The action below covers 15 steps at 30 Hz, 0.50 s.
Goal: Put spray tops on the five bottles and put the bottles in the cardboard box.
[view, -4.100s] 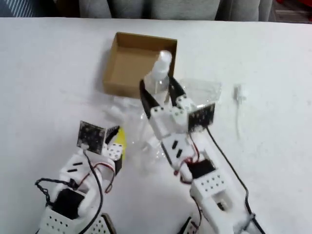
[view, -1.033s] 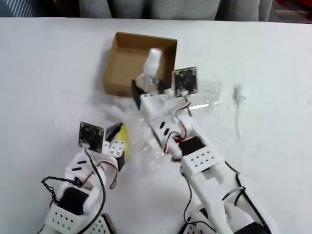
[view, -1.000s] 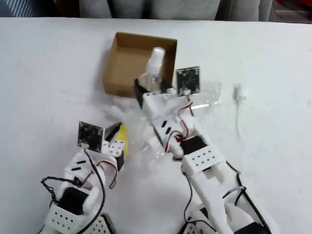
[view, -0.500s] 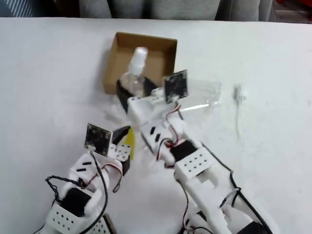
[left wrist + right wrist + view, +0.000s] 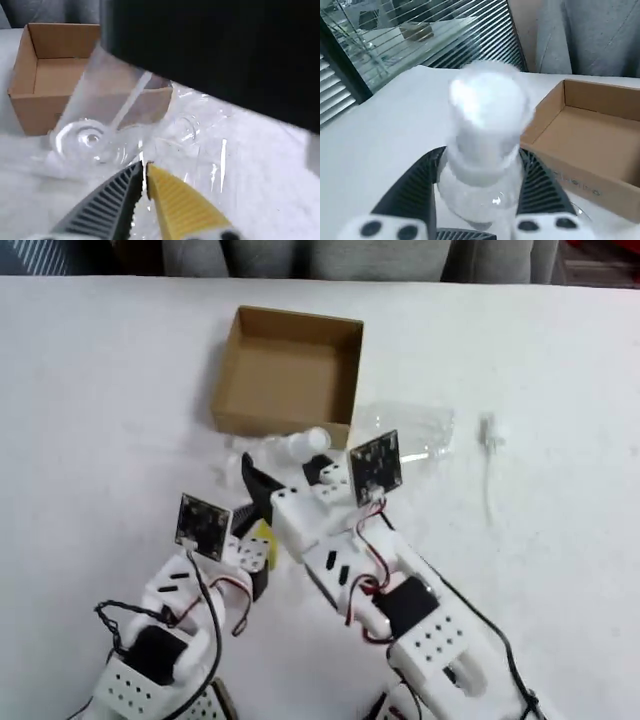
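My right gripper (image 5: pixel 287 462) is shut on a clear bottle (image 5: pixel 303 444) with a white spray top, held just in front of the cardboard box's (image 5: pixel 288 370) near wall. In the right wrist view the bottle (image 5: pixel 487 115) sits between the black fingers (image 5: pixel 417 187), with the box (image 5: pixel 585 135) beyond. My left gripper (image 5: pixel 252 525) is close beside it, nearer the table's front. Its grey and yellow fingers (image 5: pixel 170 200) are shut on nothing and point at the held bottle's base (image 5: pixel 87 137). Another clear bottle (image 5: pixel 410 428) lies to the right of the box.
A loose spray top (image 5: pixel 488 435) with its long tube lies on the white table at the right. More clear bottles (image 5: pixel 187 135) lie just ahead of the left gripper. The box is open-topped with nothing seen inside.
The right arm carried the bottle leftward over the box's near edge, then drew it back and down in front of the box. The left arm shifted slightly to the right.
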Motion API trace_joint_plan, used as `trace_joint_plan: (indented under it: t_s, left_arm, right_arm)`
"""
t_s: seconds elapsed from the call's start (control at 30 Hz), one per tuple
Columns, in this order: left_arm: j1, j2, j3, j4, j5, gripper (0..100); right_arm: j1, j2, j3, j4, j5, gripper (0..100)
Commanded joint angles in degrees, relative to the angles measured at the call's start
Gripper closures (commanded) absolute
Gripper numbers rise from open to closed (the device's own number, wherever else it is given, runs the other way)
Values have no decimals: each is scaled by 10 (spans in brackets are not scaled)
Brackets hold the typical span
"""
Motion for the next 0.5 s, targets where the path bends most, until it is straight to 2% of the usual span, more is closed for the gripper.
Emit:
trace_joint_plan:
  t_s: [0.0, 0.1, 0.2, 0.37, 0.47]
  left_arm:
    - [5, -9, -2, -2, 1, 980]
    - [3, -10, -2, 4, 0, 980]
    - [-22, -10, -2, 9, -7, 980]
    - [-99, -10, -4, 9, -123, 980]
    - [-155, -10, -4, 9, -133, 980]
  right_arm:
    - [-11, -23, -3, 12, 0, 984]
    - [-8, -20, -2, 9, 9, 984]
    - [21, -10, -4, -23, 49, 984]
    - [95, 55, -21, -87, 105, 984]
    - [136, 129, -67, -98, 118, 984]
